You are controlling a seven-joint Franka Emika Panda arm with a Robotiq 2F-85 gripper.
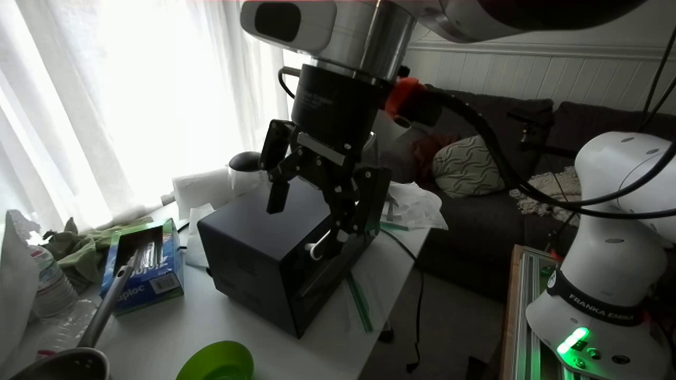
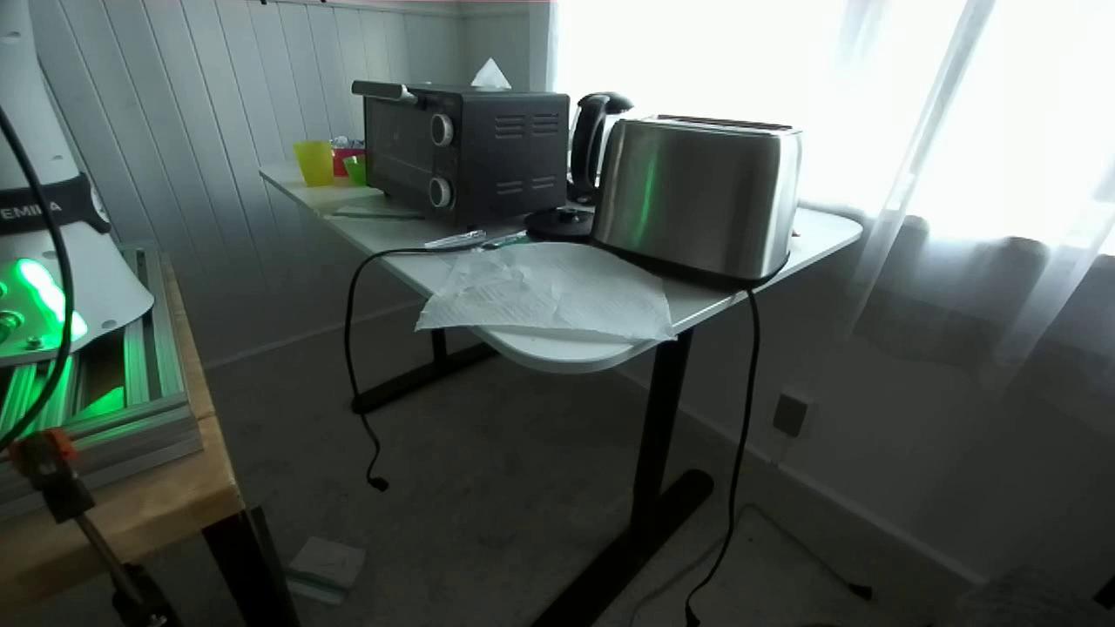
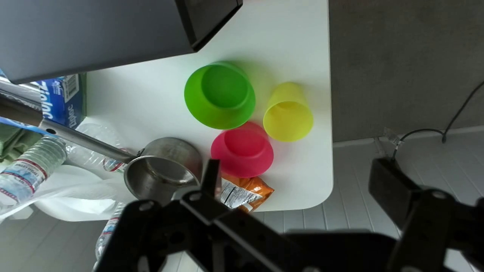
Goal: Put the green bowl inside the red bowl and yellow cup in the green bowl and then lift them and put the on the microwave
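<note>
On table [image 3: 302, 172], bowl [image 3: 220, 96] near microwave [image 3: 102, 32], second bowl [image 3: 242, 151] beside, perhaps touching, cup [image 3: 288, 115] alongside

A white robot arm [image 1: 602, 163] reaches out from its base [image 1: 607, 316], green light [image 1: 573, 340] aglow, wrist [image 1: 351, 37] tilted and black jaws spread wide, pointing downward.

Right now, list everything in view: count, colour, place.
Table: 1, white, central
Microwave: 1, black, on table
Green bowl: 1, lime, near microwave
Yellow cup: 1, yellow, near green bowl
Red bowl: 1, reddish, near yellow cup
Packet: 1, orange, near red bowl
Saucepan: 1, grey, near packet
Ziploc box: 1, blue, near microwave
Bottles: at least 3, clear, near saucepan
Cloth: 1, green, near Ziploc box
Toaster: 1, silver, table end
Probable kettle: 1, black handle, near toaster
Sheet: 1, white, near toaster
Couch: 1, grey, beyond table
Curtains: number unclear, white, behind table
Arm: 1, white, above table
Hand: 1, black, above table
</note>
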